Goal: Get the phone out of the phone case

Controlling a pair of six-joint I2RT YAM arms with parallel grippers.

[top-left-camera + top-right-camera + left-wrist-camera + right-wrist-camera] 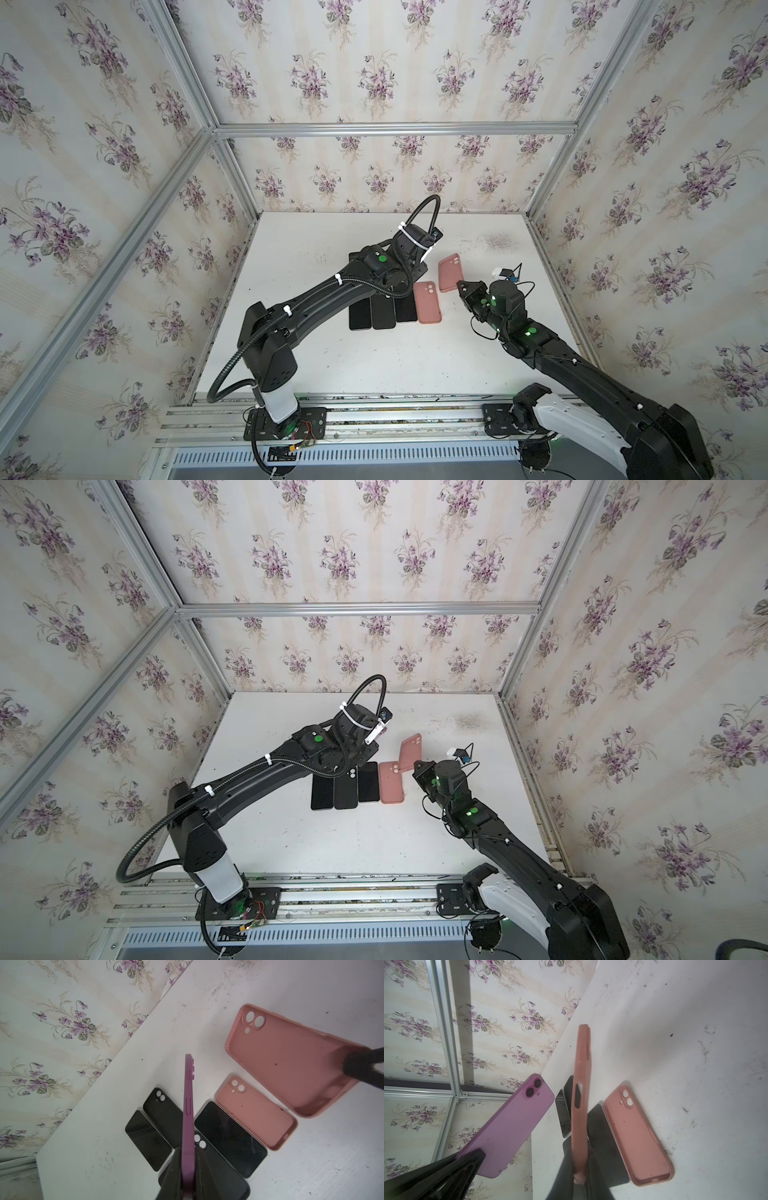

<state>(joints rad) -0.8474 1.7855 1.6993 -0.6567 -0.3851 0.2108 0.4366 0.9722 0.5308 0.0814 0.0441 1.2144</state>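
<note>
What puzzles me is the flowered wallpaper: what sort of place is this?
Likely a robot test cell, not a home: the wallpaper panels sit in an aluminium frame, and two robot arms stand on a rail along the white table.

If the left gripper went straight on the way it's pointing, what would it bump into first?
Probably the bare table: past the purple phone that the left gripper holds, nothing else seems to lie in line, though depth is unclear.
</note>
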